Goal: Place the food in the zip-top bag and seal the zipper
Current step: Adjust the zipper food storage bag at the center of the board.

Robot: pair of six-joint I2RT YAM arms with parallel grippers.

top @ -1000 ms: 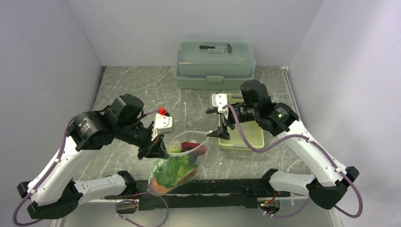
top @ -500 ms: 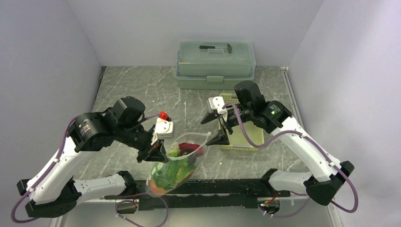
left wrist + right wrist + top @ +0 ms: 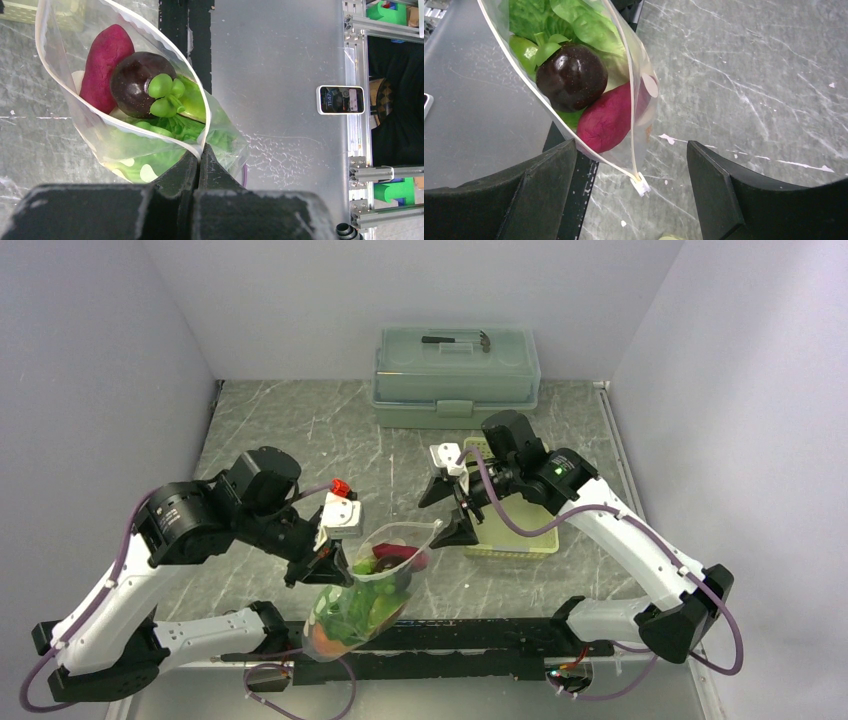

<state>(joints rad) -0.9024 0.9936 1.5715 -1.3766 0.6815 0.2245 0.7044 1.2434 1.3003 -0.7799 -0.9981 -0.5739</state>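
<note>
Left gripper (image 3: pixel 199 150) is clamped tight on the rim of the zip-top bag (image 3: pixel 115 145), its two fingers pressed together with the clear plastic pinched between them. From that pinch the bag hangs down and away from the fingertips, its mouth gaping open. The zipper (image 3: pixel 632 150) runs as a pale strip along both lips of the mouth and meets at a small white end tab, which sits midway between the fingers of the right gripper (image 3: pixel 631 165). Those jaws stand wide, one on each side of the bag's corner, and neither touches the plastic.

Inside the bag, nearest the right gripper, lies the magenta-purple root (image 3: pixel 606 122). The dark round piece (image 3: pixel 571 76) with its green leaves rests against it. Farther from the right fingers are the green fruit (image 3: pixel 521 47) and the lettuce (image 3: pixel 584 20). In the top view something orange-red (image 3: pixel 325 640) shows at the bag's bottom, below the left gripper.

Beyond the right gripper sits the pale yellow-green tray (image 3: pixel 530 540) on the marbled table (image 3: pixel 290 430). The lidded grey-green box (image 3: pixel 455 375) stands farther behind it, against the back wall.
</note>
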